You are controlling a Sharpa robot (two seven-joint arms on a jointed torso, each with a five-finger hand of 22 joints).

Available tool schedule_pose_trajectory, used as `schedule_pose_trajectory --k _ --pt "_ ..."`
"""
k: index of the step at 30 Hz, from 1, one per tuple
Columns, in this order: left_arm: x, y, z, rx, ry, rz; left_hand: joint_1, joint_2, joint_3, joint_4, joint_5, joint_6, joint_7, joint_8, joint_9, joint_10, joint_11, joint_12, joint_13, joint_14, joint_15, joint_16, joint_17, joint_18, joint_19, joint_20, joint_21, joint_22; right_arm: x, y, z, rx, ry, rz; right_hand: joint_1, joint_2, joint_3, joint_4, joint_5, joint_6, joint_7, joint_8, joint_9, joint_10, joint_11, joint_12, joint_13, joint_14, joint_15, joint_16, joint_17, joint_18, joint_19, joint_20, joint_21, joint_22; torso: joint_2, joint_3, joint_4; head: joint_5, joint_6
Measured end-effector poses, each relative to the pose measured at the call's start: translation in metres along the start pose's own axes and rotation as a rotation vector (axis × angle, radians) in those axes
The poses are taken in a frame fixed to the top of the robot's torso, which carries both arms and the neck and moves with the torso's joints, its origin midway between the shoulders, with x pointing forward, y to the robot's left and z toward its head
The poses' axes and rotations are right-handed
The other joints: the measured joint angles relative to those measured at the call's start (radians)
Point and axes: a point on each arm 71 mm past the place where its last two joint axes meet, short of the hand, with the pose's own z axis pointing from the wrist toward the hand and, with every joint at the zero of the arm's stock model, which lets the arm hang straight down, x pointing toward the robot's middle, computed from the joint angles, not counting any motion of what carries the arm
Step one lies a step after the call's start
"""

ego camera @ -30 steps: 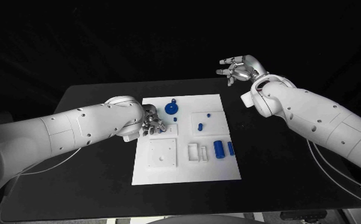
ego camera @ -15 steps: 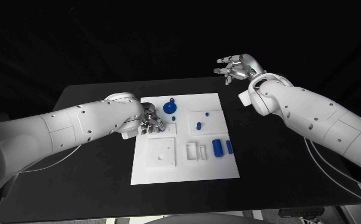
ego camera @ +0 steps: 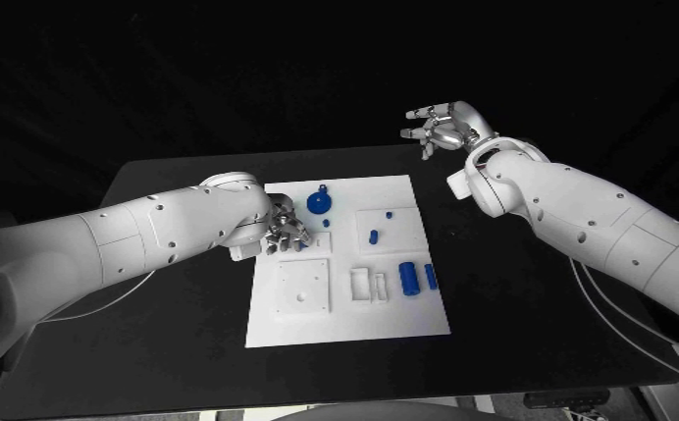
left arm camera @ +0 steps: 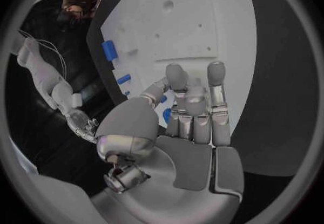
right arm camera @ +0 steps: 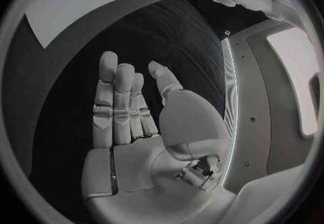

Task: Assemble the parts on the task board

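While the white task board (ego camera: 349, 318) lies flat in the middle of the black tabletop (ego camera: 170, 342), slightly below the frame's centre in the head view, several blue parts show on it. One round part with a small knob (ego camera: 320, 202) sits near the board's upper left. One small peg (ego camera: 374, 236) stands right of the board's centre, and a tiny blue dot (ego camera: 390, 214) lies just above it. Two cylinders lie side by side at the lower right of the board: a larger one (ego camera: 410, 278) and a thinner one (ego camera: 430, 276) just beside it. A square white recessed plate (ego camera: 303, 289) takes up the board's lower left, with two small white blocks (ego camera: 365, 285) between it and the cylinders.

The left hand (ego camera: 282, 230) rests at the board's left edge, just below and left of the round part, with its fingers curled in. In the left wrist view a bit of blue (left arm camera: 166, 115) peeks out between the curled fingers (left arm camera: 196, 100), but I cannot tell whether the hand actually holds it.

The right hand (ego camera: 444, 129) hangs high in the upper right of the frame, beyond the tabletop's far edge and well apart from the board. Its fingers (right arm camera: 116, 97) are partly curled, holding nothing.
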Motion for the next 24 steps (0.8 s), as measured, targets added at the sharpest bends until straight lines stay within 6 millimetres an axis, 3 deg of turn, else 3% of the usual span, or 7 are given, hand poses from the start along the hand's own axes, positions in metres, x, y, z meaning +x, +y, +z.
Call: schedule_pose_trajectory --k 2,6,24 --pt "0.0012 -0.0003 0.0004 0.000 0.005 0.000 -0.003 0.008 -0.004 0.011 -0.021 0.013 0.000 0.005 0.000 0.007 0.007 0.001 0.000 0.000 0.000 0.000 0.001 0.000 0.000 0.000 0.000 0.000 0.0000 -0.0001 0.0000 0.000 0.000 0.000 0.000 0.000 0.000 0.000 0.000 0.000 0.000 0.000 0.000 0.000 0.000 0.000 0.000 0.000 0.000 0.000 0.000 0.000 0.000 0.000 0.000 0.000 0.000 0.0000 0.0000 0.000 0.000" --pt "0.0021 -0.0007 0.0006 0.000 0.011 -0.002 -0.002 0.017 -0.011 0.020 -0.025 0.014 0.000 0.005 0.002 0.007 0.007 0.004 -0.001 0.000 0.000 0.004 0.001 0.000 0.004 -0.004 0.000 0.000 0.0000 -0.0003 0.0000 0.000 0.001 -0.002 0.000 0.000 0.003 -0.003 0.005 0.000 0.000 0.000 0.000 0.000 0.000 0.000 0.000 0.000 0.000 0.000 0.000 0.000 0.000 0.000 0.000 0.000 -0.001 -0.0003 -0.0001 -0.001 0.002" --pt "-0.0011 -0.0002 0.0005 -0.001 0.007 -0.017 0.003 0.012 -0.016 0.026 -0.048 0.014 0.000 0.005 0.006 0.007 0.007 0.004 -0.005 0.000 0.000 0.004 0.001 0.000 0.004 -0.004 -0.004 0.000 0.0005 -0.0016 -0.0006 0.002 0.004 -0.005 0.000 0.000 0.011 -0.003 0.012 0.000 0.000 0.000 0.000 0.000 0.000 0.000 -0.001 0.000 0.000 0.000 0.000 0.000 0.000 0.000 0.000 0.001 0.000 -0.0009 0.0002 -0.003 0.004"
